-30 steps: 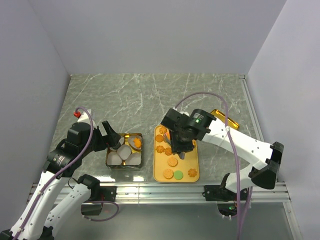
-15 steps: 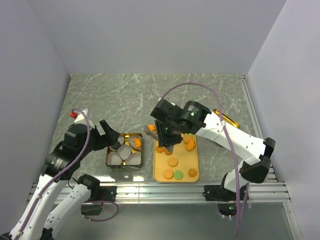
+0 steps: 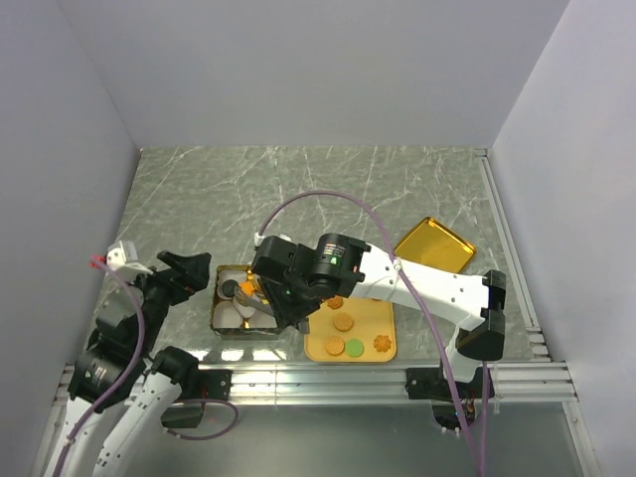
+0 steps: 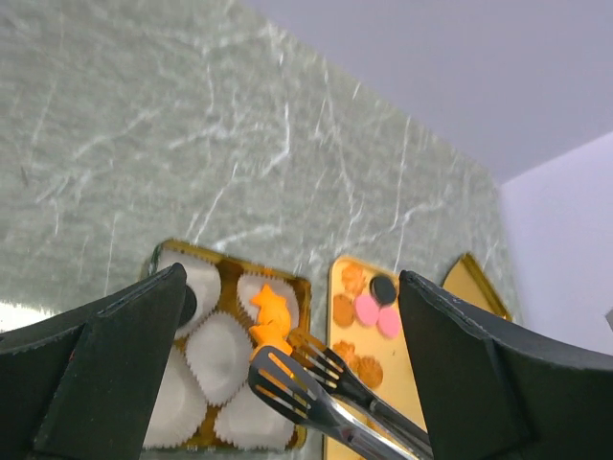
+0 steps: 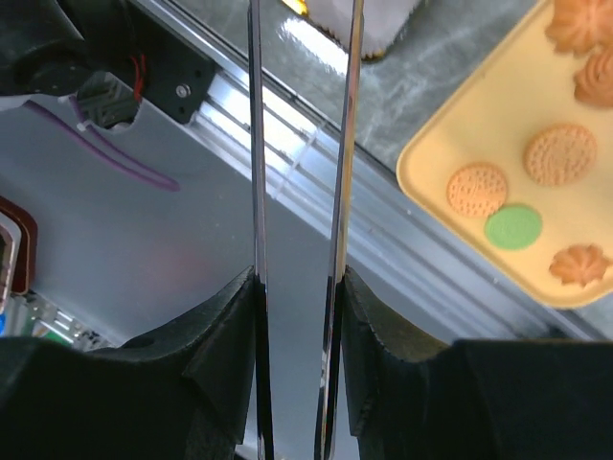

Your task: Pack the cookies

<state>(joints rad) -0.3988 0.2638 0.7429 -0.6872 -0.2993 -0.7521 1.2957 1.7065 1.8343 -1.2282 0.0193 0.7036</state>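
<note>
Tongs holding an orange cookie near tin's [image 4: 230,261] cookies [image 4: 269,316]

The left gripper [image 4: 287,286] has its black fingers [image 4: 105,355] spread wide, framing a gold tin [image 4: 230,269] of white paper cups [image 4: 218,347]. In one cup sits an orange flower cookie [image 4: 268,316], with the tips of slotted metal tongs [image 4: 305,376] holding another just beside it. Pink cookies [image 4: 370,310] lie on a yellow tray [image 4: 336,289].

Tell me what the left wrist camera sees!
Silver slotted metal tongs reach over a gold tin of white paper cups, tips holding one of the orange flower-shaped cookies. A yellow tray alongside holds brown, pink and dark round cookies; black fingers of the open left hand frame the view.
</note>
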